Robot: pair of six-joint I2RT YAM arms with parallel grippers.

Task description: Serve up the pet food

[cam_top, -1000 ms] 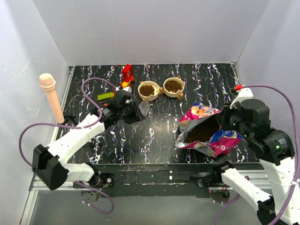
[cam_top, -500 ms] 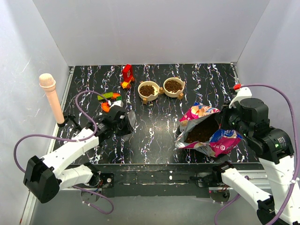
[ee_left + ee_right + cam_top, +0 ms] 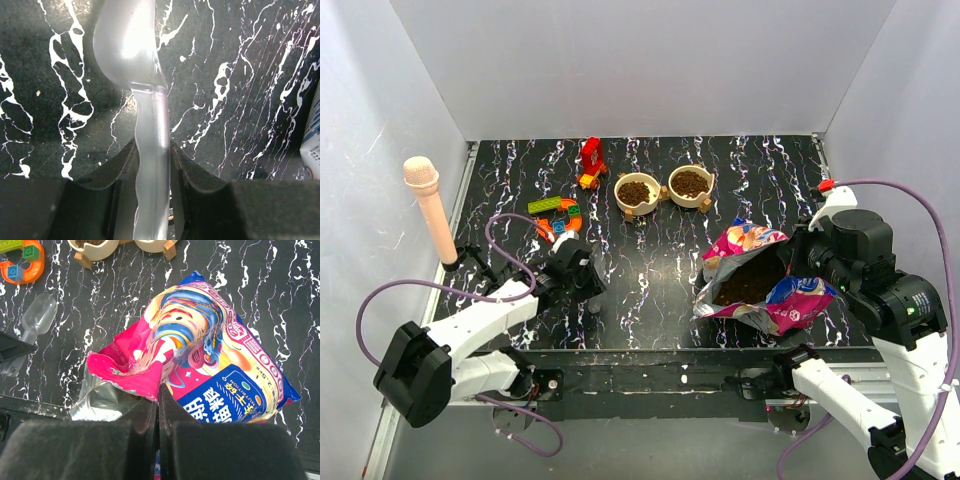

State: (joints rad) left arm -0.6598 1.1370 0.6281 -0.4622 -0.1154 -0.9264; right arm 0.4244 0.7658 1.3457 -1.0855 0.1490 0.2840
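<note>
The bag [image 3: 210, 350] bears a cartoon print on magenta, and a blue panel with white Chinese characters and a small word that looks like "NUTRITION"; the finer print along its edge is too small to read. The right wrist view shows the right pincer [image 3: 159, 405] pressed shut on the bag's pink torn rim. Only the top view looks into the mouth, where brown kibble [image 3: 752, 284] fills the bag at lower right of the table [image 3: 650, 290]. More kibble lies in two cream bowls [image 3: 640, 209] at upper centre. The left wrist view shows the left pincer [image 3: 152, 165] clamped narrow on the handle of a clear scoop [image 3: 127, 45], its bowl empty, low over the table at left of centre
</note>
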